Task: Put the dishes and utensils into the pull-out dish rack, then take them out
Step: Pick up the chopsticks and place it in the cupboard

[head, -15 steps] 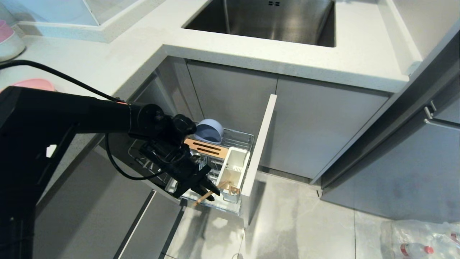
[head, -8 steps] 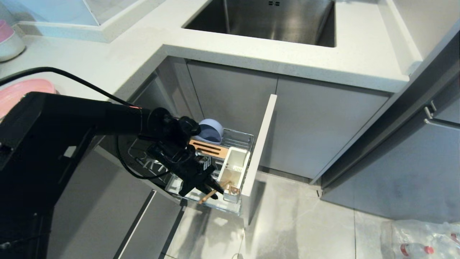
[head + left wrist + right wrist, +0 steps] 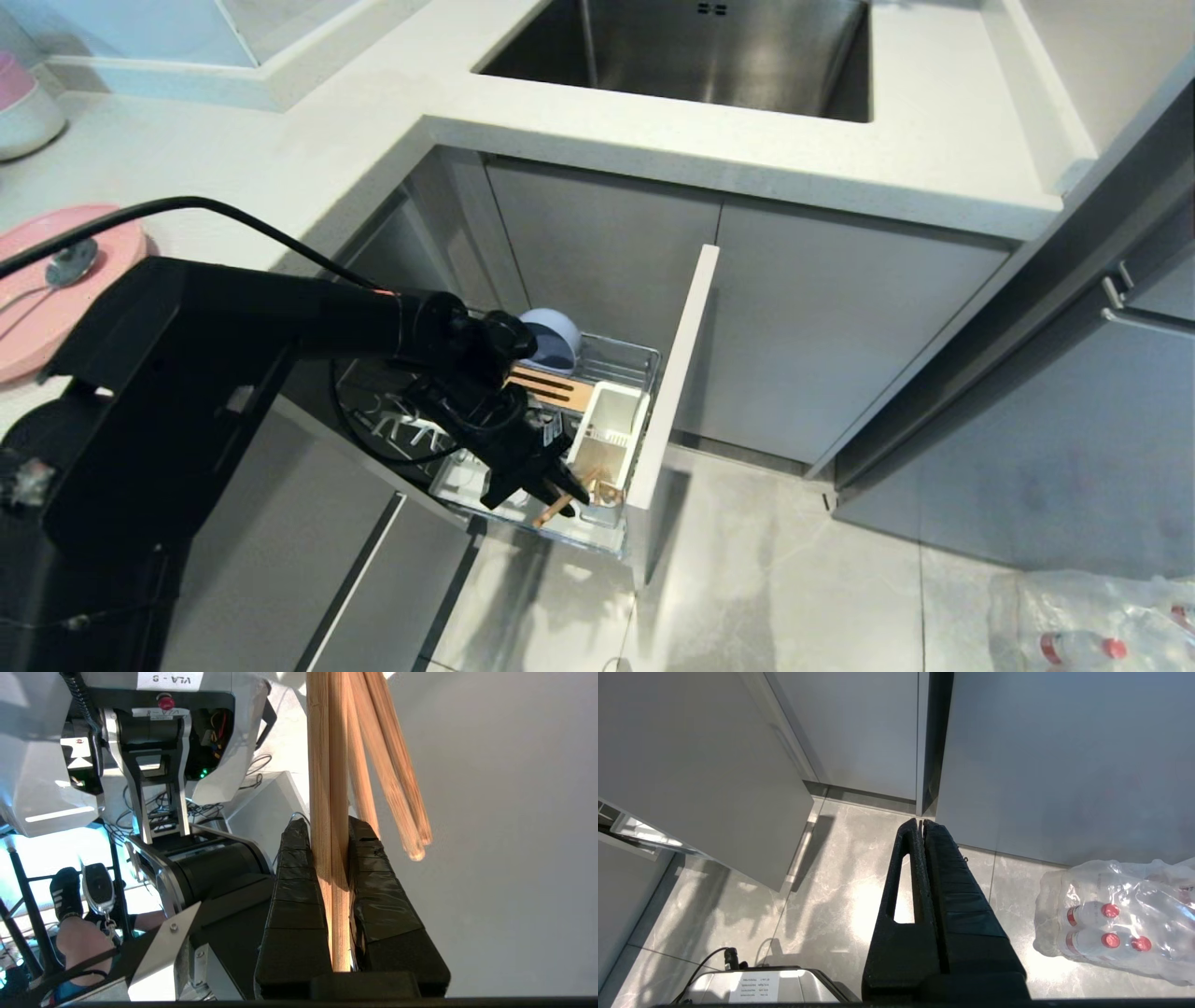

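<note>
**Kid:** What was your claw doing?

**Me:** My left claw (image 3: 560,487) was squeezed tight on the chopsticks (image 3: 332,812). I had the pair pinched between my two black fingers (image 3: 387,914), with the long ends poking out past them. (Beside them you could see more chopsticks, leaning out at an angle.)

**Kid:** Where was it?

**Me:** Low down, at the front corner of the pull-out dish rack (image 3: 624,353), just beside the white caddy (image 3: 609,431). The blue bowl (image 3: 551,341) sat at the back of the rack, behind the wooden strip (image 3: 553,386). The pink plate (image 3: 56,289) lay up on the counter (image 3: 280,177) with the spoon (image 3: 65,265) on it.

**Kid:** And your other claw?

**Me:** My right claw (image 3: 921,823) was shut with nothing in it, hanging over the floor (image 3: 775,579) near a pack of bottles (image 3: 1115,924).

**Kid:** How would you do this bit well?

**Me:** I think I should hold on tight so the sticks don't slide. I'd line the tips up over the caddy's open top, tip them more upright, go down slowly, and let go only once they were inside.
</note>
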Robot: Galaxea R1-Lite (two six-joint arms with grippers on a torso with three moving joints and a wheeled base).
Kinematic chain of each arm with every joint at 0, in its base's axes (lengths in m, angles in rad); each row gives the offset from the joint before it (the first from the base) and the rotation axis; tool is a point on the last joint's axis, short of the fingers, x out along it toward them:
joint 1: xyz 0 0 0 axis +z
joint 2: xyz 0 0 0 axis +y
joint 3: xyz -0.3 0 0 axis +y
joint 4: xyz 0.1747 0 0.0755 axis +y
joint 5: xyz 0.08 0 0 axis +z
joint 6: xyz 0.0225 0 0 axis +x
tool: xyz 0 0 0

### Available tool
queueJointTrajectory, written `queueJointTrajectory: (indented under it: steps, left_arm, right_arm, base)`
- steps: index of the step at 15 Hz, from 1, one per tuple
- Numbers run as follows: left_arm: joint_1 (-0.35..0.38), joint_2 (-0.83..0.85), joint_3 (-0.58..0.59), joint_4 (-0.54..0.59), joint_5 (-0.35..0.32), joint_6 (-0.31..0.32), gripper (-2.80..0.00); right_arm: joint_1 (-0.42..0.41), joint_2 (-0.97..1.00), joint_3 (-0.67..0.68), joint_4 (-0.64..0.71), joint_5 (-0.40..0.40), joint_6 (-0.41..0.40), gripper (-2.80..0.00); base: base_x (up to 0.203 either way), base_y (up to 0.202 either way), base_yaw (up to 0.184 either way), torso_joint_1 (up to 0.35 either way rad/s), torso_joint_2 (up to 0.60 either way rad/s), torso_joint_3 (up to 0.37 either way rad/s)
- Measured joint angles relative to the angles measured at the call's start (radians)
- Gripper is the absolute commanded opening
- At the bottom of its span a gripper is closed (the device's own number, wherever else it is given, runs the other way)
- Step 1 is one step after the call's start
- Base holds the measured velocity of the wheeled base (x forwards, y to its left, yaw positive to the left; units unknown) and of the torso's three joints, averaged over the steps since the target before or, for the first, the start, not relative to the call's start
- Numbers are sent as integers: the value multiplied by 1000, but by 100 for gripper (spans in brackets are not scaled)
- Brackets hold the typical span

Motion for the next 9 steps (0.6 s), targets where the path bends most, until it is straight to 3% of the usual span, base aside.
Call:
queueJointTrajectory:
  steps: [9]
  left_arm:
    - [0, 47, -25, -14, 3, 7, -280]
  right_arm:
    - [0, 0, 0, 0, 0, 0, -280]
  base:
    - [0, 0, 0, 0, 0, 0]
